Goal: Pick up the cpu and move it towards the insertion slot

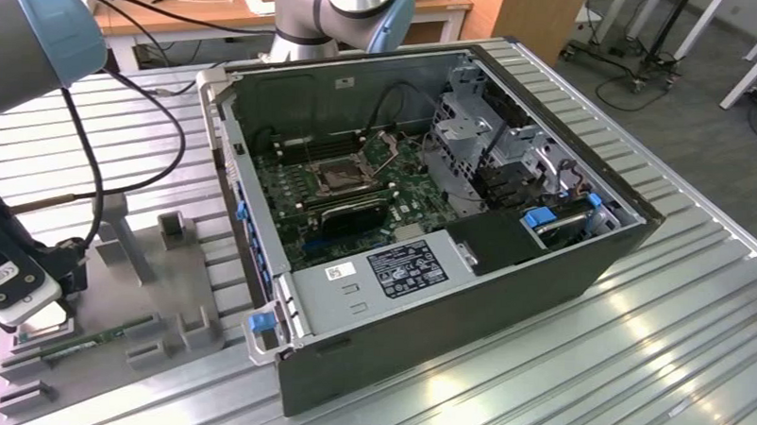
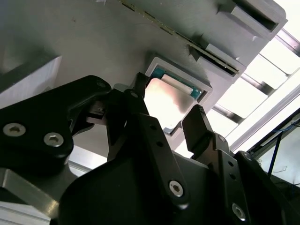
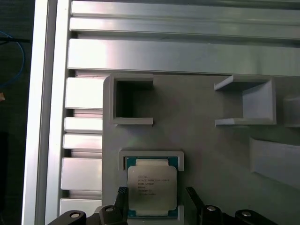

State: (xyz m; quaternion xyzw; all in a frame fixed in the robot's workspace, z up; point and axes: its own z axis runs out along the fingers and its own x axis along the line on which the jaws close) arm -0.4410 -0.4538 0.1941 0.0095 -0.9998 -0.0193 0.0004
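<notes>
The gripper hangs low over the grey fixture plate, its two black fingers spread apart and standing one on each side of the cpu. The stance reads as the set-up for a pinch on the chip's edges rather than a grip already made. A sliver of gap shows beside one finger in the first wrist view; whether the other touches the chip cannot be told. The cpu lies flat, shiny lid up, inside a shallow raised frame on the plate (a nest evidently shaped to keep the chip square and easy to find). In the exterior view the plate rests on the ribbed metal table at that view's left, well apart from the open computer case. There the insertion slot lies face-up on the green motherboard, edged by its silver frame. Judged from this, the chip has not yet been lifted. A long green memory stick lies on the same plate, near the gripper.
</notes>
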